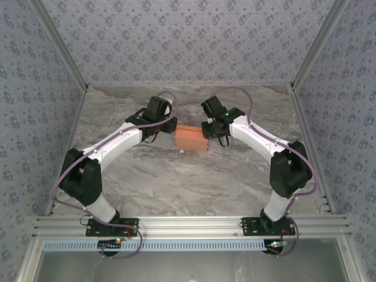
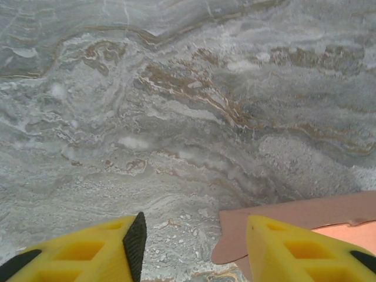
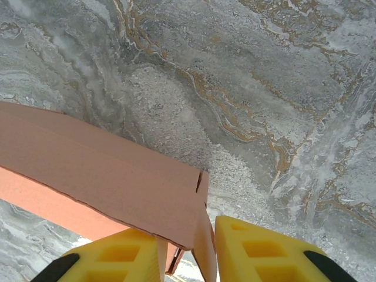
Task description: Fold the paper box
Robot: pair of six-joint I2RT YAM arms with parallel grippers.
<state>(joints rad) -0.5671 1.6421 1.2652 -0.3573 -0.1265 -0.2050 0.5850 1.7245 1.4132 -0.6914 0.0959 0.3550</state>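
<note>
Salmon-orange paper box (image 1: 192, 138) lying mid-table on grey marbled table (image 1: 176, 188) from above, flanked closely by left gripper (image 1: 170, 126) and right gripper (image 1: 210, 130). From left wrist, yellow fingers (image 2: 88, 252) spread apart over bare marble, gripping nothing, rounded box flap (image 2: 305, 214) just beside the right-hand one. From right wrist, fingers (image 3: 264, 252) nearly together, pinching the box's end flap (image 3: 202, 247).

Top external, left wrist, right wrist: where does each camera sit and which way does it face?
Top external: above and behind the bases, looking down at the marble table; both arms show, left pincer and right pincer flanking the paper box.
Left wrist: on the left arm, facing down at the table; yellow fingers show, box flap lower right.
Right wrist: on the right arm, facing down; yellow fingers show, a box flap between them.
Shared: all three show box and table.
</note>
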